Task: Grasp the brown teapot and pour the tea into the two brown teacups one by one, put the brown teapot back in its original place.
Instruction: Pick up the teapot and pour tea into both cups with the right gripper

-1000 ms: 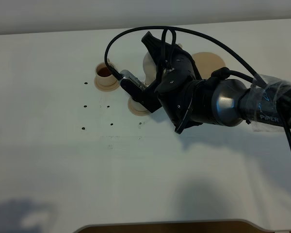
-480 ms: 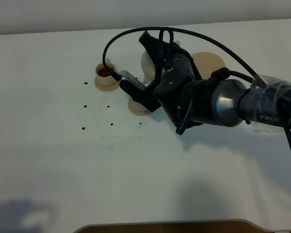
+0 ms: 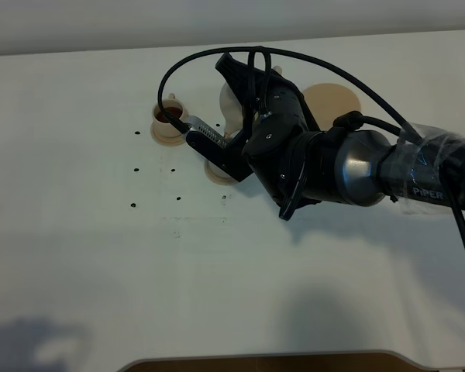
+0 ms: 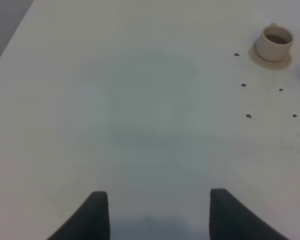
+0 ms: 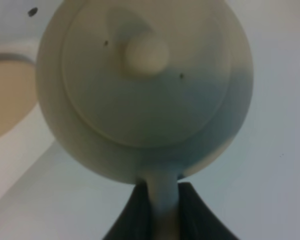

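Teapot (image 3: 232, 97) shows pale in the upper middle of the high view, mostly hidden behind my right arm; its wide saucer (image 3: 333, 99) lies bare just right of it, one teacup (image 3: 168, 122) with dark tea sits at upper left, and a second saucer (image 3: 218, 172) peeks out under my right pincer (image 3: 187, 125). My left wrist view shows my left pincer (image 4: 155, 215) released over bare desk (image 4: 140, 125), that cup at upper right. My right wrist view shows the teapot's lid knob (image 5: 146, 55) at centre, my pincer clenched on its handle (image 5: 164, 205).

white table (image 3: 101, 256), teacup saucers (image 3: 167, 135), larger saucer (image 3: 335, 99)
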Available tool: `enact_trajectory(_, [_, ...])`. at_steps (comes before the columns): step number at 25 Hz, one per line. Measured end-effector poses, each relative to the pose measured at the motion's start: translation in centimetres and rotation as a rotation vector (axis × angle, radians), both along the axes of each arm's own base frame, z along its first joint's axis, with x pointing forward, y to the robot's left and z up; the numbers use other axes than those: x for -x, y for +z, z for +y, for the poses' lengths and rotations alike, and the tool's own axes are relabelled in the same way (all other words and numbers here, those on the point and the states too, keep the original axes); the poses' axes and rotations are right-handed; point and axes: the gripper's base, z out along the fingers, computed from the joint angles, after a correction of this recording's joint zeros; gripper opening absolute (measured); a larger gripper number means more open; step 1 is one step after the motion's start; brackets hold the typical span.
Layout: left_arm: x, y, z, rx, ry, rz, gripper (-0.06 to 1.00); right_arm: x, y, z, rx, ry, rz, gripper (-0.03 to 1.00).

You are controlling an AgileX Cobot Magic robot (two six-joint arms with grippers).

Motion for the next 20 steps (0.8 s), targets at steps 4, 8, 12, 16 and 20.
enact_trajectory(4, [0.0, 0.0, 0.0, 0.000, 0.000, 0.000, 0.49, 0.2, -0.3, -0.2, -0.054, -0.055, 0.034, 0.11])
enact_trajectory(8, [0.0, 0.0, 0.0, 0.000, 0.000, 0.000, 0.49, 0.5, -0.8, -0.4, -0.166, -0.153, 0.083, 0.11])
enact_trajectory(12, [0.0, 0.0, 0.0, 0.000, 0.000, 0.000, 0.49, 0.8, -1.1, -0.6, -0.300, -0.263, 0.114, 0.11])
enact_trajectory(16, [0.0, 0.0, 0.0, 0.000, 0.000, 0.000, 0.49, 0.9, -1.3, -0.8, -0.439, -0.389, 0.111, 0.11])
enact_trajectory(20, [0.0, 0.0, 0.0, 0.000, 0.000, 0.000, 0.49, 1.2, -1.5, -1.3, -0.565, -0.539, 0.100, 0.11])
